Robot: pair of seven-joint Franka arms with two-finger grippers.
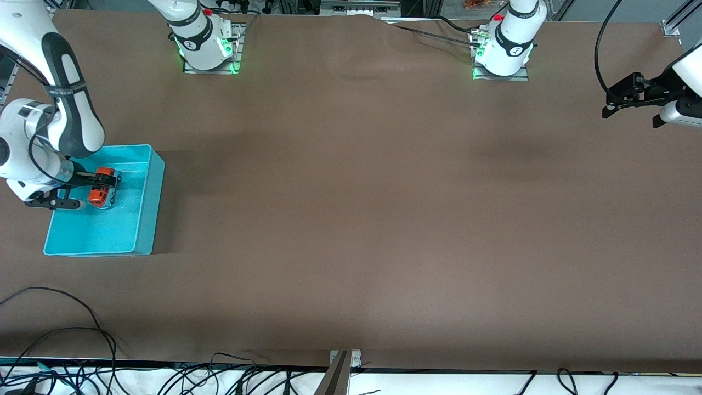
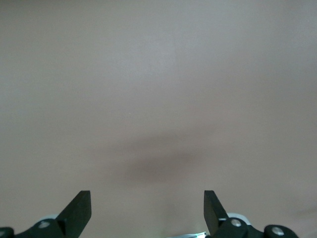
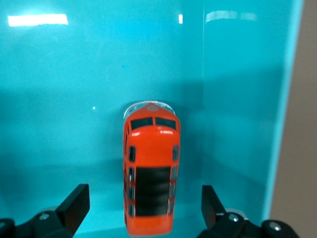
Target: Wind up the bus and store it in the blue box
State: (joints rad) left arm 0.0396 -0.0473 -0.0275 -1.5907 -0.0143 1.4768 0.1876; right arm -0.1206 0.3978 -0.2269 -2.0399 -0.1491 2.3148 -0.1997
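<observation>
The bus [image 1: 102, 189], a small orange-red toy with dark roof windows, lies on the floor of the blue box [image 1: 147, 219] at the right arm's end of the table. My right gripper [image 1: 99, 190] hangs low inside the box, open, with a finger on each side of the bus and a gap to both. In the right wrist view the bus [image 3: 151, 173] sits between the spread fingers of the right gripper [image 3: 146, 203], near a wall of the blue box [image 3: 59, 99]. My left gripper [image 1: 630, 115] waits open over bare table at the left arm's end, and the left wrist view shows nothing in the left gripper [image 2: 147, 208].
A brown cloth [image 1: 356, 219] covers the table. The two arm bases [image 1: 207, 49] stand along the edge farthest from the front camera. Loose cables [image 1: 66, 329] lie along the nearest edge, and a metal bracket [image 1: 343, 365] sticks up at its middle.
</observation>
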